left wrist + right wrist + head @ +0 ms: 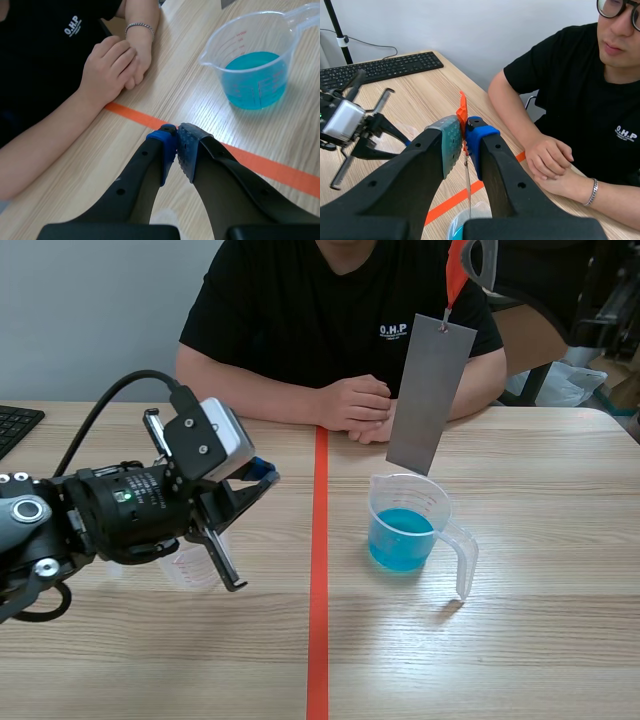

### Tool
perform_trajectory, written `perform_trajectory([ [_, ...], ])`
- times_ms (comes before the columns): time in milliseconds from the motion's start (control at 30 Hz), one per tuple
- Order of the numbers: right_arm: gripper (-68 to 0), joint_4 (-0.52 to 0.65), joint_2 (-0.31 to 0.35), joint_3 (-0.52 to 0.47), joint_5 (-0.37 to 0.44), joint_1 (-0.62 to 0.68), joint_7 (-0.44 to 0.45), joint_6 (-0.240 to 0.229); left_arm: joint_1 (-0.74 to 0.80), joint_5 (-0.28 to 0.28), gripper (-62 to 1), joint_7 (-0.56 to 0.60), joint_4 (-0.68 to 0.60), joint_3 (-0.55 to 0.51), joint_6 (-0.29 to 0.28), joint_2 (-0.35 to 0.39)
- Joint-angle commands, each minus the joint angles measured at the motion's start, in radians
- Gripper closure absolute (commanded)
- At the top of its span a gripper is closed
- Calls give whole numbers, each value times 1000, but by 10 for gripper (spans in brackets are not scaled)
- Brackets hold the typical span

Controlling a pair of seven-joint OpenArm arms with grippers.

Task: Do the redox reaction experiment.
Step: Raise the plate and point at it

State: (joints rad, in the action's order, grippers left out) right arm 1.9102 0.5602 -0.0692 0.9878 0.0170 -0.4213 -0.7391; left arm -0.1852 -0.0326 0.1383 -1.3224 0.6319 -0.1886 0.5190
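My right fingers [451,145] pinch an orange tab [462,112], and the grey plate [430,390] hangs upright from it above the beaker [412,510]; the plate's lower edge sits about level with the rim's far side, clear of the blue liquid [400,538], so I judge the dip is not yet done; the plate is lifted and roughly lined up, and what is left is to lower it into the liquid and let the reaction show. My left fingers [189,145] are pressed together on nothing, well above the counter [540,640] on their own side of the tape line, well apart from the beaker.

Hard to read: the right arm is almost wholly cut off in the scene view; from the right wrist I see the plate only edge-on and a sliver of the beaker beneath, so I cannot tell whether the plate is over the opening or behind it; a clear thing [185,565] under the left arm is mostly hidden; a person's hands [358,405] rest on the counter beyond the beaker.
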Motion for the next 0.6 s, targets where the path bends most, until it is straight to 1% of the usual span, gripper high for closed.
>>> perform_trajectory([
  [0,-15,8,18,-11,15,-11,16,-6,-28,-5,-47,18,-11,-5,-10,-26],
  [133,-15,8,18,-11,15,-11,16,-6,-82,-48,-47,28,43,21,-42,-88],
  [300,-15,8,18,-11,15,-11,16,-6,-131,-95,-47,30,108,40,-59,-151],
  [367,-15,8,18,-11,15,-11,16,-6,-146,-114,-47,39,131,42,-72,-169],
  [467,-15,8,18,-11,15,-11,16,-6,-156,-142,-47,56,155,42,-74,-190],
  [567,-15,8,18,-11,15,-11,16,-6,-167,-146,-47,55,172,42,-97,-206],
])
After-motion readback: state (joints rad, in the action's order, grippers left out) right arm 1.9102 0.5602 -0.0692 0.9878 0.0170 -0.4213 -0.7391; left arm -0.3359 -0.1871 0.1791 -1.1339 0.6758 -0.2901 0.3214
